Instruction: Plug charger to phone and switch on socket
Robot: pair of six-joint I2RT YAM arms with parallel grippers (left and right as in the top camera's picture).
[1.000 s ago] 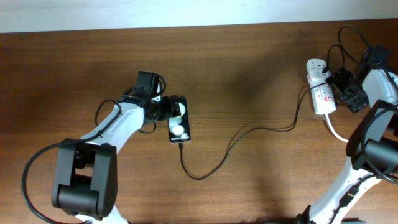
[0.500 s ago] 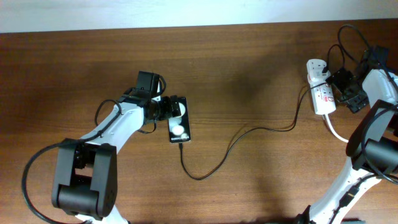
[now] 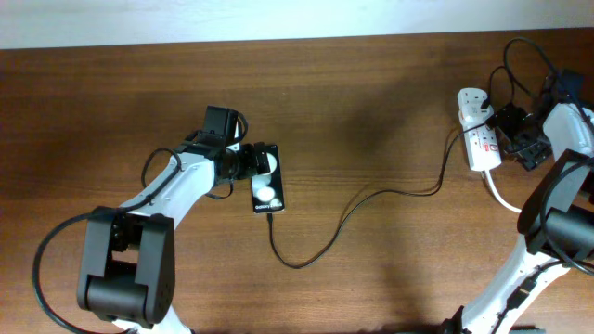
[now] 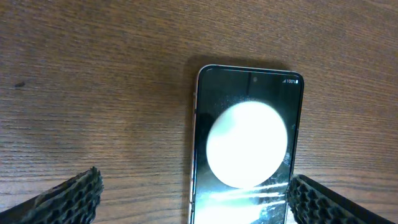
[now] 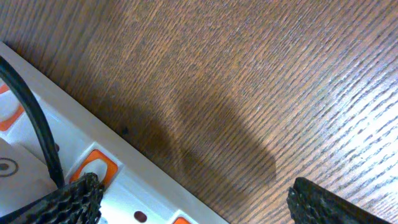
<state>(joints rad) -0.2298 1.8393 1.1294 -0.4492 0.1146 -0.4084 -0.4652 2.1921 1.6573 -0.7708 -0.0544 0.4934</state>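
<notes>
The black phone (image 3: 266, 191) lies on the wooden table, its screen showing two white round spots; it is in the middle of the left wrist view (image 4: 249, 149). The thin black charger cable (image 3: 353, 209) runs from the phone's near end to the white adapter (image 3: 472, 104) on the white power strip (image 3: 482, 147). My left gripper (image 3: 255, 161) is open at the phone's far end, one fingertip (image 4: 323, 199) at its right edge. My right gripper (image 3: 509, 132) is open beside the strip; its left fingertip (image 5: 68, 202) lies over the strip's orange switches (image 5: 99, 167).
The strip's thick white cord (image 3: 501, 197) curves off toward the right arm's base. Black arm cables loop above the right gripper (image 3: 520, 56). The table's far edge meets a white wall (image 3: 278, 19).
</notes>
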